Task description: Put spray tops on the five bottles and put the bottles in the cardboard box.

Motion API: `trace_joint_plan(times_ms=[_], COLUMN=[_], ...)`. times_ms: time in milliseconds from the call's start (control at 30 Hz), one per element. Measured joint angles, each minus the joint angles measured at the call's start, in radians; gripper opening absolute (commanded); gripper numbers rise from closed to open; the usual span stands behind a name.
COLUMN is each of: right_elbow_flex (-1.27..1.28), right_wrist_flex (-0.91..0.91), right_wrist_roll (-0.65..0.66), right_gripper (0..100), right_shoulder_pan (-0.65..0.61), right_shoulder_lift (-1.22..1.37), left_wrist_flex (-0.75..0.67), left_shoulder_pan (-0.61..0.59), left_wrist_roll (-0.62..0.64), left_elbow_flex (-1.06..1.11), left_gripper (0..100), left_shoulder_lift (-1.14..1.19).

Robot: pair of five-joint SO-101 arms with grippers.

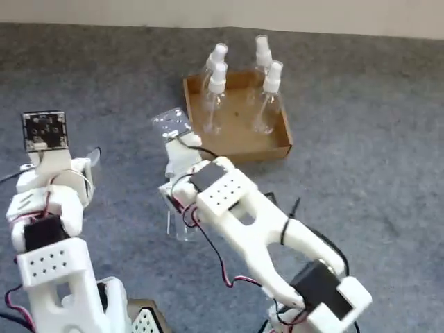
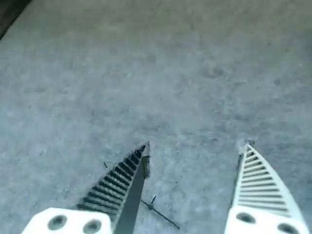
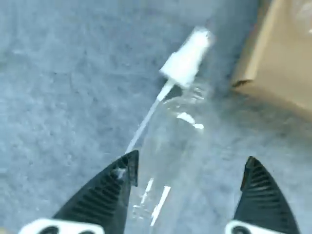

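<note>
Right wrist view: my right gripper (image 3: 191,158) spread wide astride a clear plastic bottle (image 3: 170,136), white spray top (image 3: 187,58) loose beside it, lying on grey carpet (image 3: 58,73) at 7 o'clock of the box (image 1: 243,154); left gripper (image 2: 195,146) gapes too.

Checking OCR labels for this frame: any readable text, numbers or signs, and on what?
No text can be read.
bottle by the right gripper: white marks, too blurred to read.
cardboard box: no print seen.

Four bottles (image 1: 265,104) crowd the box (image 1: 239,151); its near half bare.
</note>
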Motion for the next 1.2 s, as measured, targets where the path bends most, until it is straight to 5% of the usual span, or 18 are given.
trace_joint_plan(times_ms=[200, 400, 733, 900, 1033, 1200], right_elbow_flex=[-0.014, -0.017, -0.026, 0.097, 0.186, 0.204], right_wrist_flex=[-0.005, -0.041, 0.149, 0.215, 0.311, 0.399], right_wrist_roll=[-0.028, -0.031, 0.032, 0.052, 0.163, 0.356], right_gripper=[25.2, 0.0, 0.3, 0.3, 0.3, 0.4], right_shoulder_pan=[-0.034, -0.034, 0.002, 0.012, 0.129, 0.433], right_shoulder_lift=[0.117, 0.195, 0.167, -0.066, -0.322, -0.545], left_wrist_flex=[0.000, 0.000, 0.000, 0.043, 0.150, 0.249], left_shoulder_pan=[-0.015, -0.015, -0.015, 0.038, 0.101, 0.229], left_wrist_roll=[-0.041, -0.051, -0.051, -0.051, -0.051, -0.069], left_elbow_flex=[-0.040, -0.043, -0.043, -0.078, -0.137, -0.279], left_gripper=[26, 26, 26, 26, 26, 26], left_shoulder_lift=[0.091, 0.095, 0.098, 0.101, 0.123, 0.316])
